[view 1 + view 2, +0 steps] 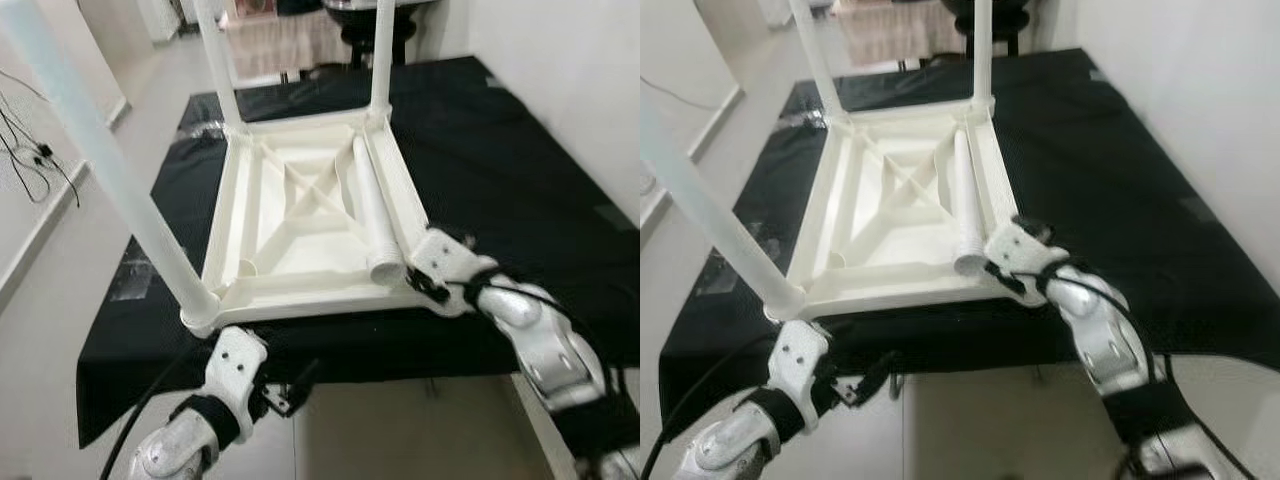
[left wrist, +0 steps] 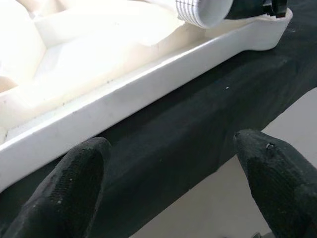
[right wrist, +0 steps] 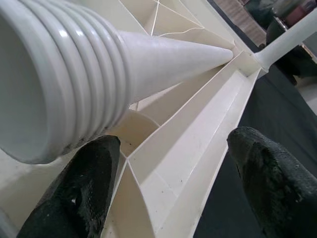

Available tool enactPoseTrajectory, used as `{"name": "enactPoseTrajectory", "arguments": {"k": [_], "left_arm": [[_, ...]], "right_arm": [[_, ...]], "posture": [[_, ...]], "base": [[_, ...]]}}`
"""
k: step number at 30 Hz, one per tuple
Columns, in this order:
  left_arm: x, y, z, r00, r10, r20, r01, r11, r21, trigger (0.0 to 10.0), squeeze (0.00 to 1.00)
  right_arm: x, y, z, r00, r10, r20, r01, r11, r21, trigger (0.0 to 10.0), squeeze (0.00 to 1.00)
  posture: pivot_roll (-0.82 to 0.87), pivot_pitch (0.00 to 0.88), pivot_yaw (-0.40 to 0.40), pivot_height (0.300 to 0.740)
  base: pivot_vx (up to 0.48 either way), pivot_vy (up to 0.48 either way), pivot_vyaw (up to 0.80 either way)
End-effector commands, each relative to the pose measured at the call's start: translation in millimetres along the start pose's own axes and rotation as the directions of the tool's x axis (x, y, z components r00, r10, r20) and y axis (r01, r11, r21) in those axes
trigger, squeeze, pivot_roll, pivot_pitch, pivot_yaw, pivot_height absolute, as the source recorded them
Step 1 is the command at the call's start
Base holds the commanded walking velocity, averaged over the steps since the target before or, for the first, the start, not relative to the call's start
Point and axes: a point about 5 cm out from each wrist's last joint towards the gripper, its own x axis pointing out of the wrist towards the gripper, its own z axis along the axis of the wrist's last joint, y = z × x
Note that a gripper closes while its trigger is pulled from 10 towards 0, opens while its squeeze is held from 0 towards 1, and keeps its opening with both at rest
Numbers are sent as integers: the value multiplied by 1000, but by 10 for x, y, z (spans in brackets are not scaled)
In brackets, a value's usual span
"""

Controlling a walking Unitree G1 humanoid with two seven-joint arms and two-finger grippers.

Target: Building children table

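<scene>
Up close, the right gripper (image 3: pixel 163 183) (fingers apart, empty) faces the loose leg's (image 3: pixel 74 69) threaded end.

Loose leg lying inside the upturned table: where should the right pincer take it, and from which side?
Probably just behind the threaded end, which lies at the near right corner of the upturned table. The loose leg lies flat along the right rim, so come from above at the near edge, fingers straddling the round shaft. The open right pincer is already close.

Both end effectors (image 2: pixel 168 183) (image 3: pixel 168 183) spread, fwd.
</scene>
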Motion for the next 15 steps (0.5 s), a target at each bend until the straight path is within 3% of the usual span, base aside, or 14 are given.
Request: {"name": "enactPoseTrajectory", "arguments": {"k": [1,9,11,15], "left_arm": [[-33,18,-26,1000,10,-16,-10,1000,10,10000,0],[-51,24,-40,1000,16,-21,-16,1000,14,10000,0],[-49,26,-43,1000,16,-23,-15,1000,15,10000,0],[-46,29,-48,1000,13,-25,-12,1000,15,10000,0]], "right_arm": [[29,26,-48,1000,-10,-24,10,1000,-2,10000,0],[-30,-64,-129,997,72,-18,-73,997,-22,10000,0],[-128,-165,-211,991,135,-25,-136,989,-57,10000,0],[-220,-226,-225,980,201,1,-201,979,-44,10000,0]], "posture": [[-67,120,78,740],[-65,122,76,740],[-72,122,79,740],[-80,121,81,740]], "base": [[0,0,0],[0,0,0],[0,0,0],[0,0,0]]}}
